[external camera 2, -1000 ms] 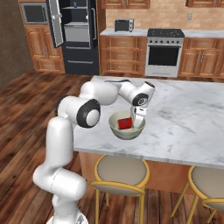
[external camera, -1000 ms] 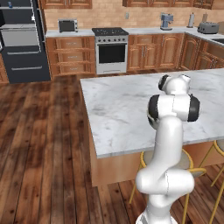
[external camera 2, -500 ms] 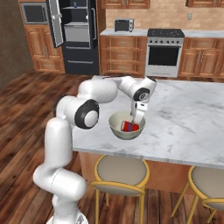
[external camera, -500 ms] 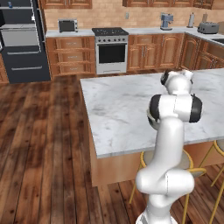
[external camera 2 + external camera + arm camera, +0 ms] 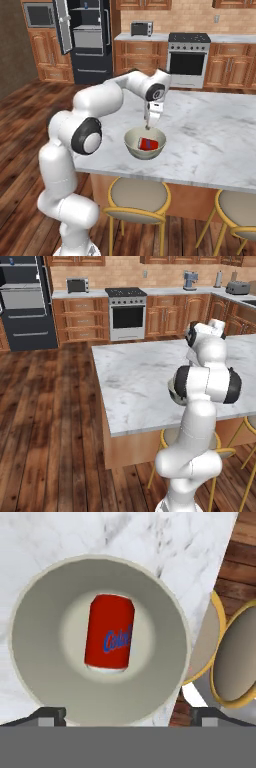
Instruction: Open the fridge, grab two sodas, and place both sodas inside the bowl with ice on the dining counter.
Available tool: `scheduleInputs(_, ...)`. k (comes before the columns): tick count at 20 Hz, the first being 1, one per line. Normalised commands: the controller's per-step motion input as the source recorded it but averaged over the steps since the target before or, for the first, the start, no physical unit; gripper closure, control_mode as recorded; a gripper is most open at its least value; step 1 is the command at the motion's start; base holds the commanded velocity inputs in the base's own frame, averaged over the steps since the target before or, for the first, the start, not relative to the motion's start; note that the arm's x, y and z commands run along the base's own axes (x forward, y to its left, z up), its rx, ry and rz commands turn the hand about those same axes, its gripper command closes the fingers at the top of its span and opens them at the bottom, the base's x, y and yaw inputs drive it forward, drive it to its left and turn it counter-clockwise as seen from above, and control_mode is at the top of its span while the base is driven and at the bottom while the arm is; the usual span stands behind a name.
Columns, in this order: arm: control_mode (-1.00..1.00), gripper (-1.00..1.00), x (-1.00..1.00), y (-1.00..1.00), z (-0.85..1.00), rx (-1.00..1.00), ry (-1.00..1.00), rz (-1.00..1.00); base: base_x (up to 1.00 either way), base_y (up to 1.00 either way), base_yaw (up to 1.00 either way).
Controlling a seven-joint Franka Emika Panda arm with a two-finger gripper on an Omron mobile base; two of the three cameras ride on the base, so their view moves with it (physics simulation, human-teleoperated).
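The kitchen has a dark wooden plank floor (image 5: 45, 426), wooden cabinets (image 5: 227, 70) along the brick wall and a steel-fronted oven range (image 5: 186, 59) between them. At the far left stands the tall black double-door fridge (image 5: 90, 40); one door is swung open and the grey inner shelves are visible. On its top shelf sits a very small blue thing, too small to name. In front is the large white-grey marbled dining counter (image 5: 145, 381) on a light wooden base, with round stools on yellow legs (image 5: 137, 200) under its near edge.

The white robot arm (image 5: 85, 135) rises beside the counter and bends over the slab. On the slab, near the edge above the stools, rests the round, deep, pale beige-green bowl (image 5: 131, 145). Inside it, on the lighter bottom, lies the red cylindrical soda can (image 5: 110, 633) on its side, with blue letters on it. No ice cubes can be seen around the can.

The two-finger gripper (image 5: 149, 121) hangs just above the bowl, pointing down. In the hand view its dark finger tips (image 5: 50, 714) stand wide apart at both sides of the bowl, with nothing between them, and the can lies free below.
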Motion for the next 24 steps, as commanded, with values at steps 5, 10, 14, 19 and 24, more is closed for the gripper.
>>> scheduleInputs(5, -1.00, -1.00, -0.33, 0.57, 0.54, -0.23, -0.03, 0.08, 0.00, 0.00, 0.00)
scheduleInputs(10, -1.00, -1.00, -0.36, 0.64, 0.37, -0.27, -0.04, 0.23, 0.00, 0.00, 0.00)
scheduleInputs(14, -1.00, -1.00, -0.48, 0.69, 0.34, -0.27, -0.04, 0.29, 0.00, 0.00, 0.00)
scheduleInputs(19, -1.00, -1.00, -0.51, 0.56, 0.40, -0.19, -0.05, 0.35, 0.00, 0.00, 0.00)
scheduleInputs(24, -1.00, -1.00, -0.57, 0.33, 0.36, -0.06, -0.01, 0.40, 0.00, 0.00, 0.00)
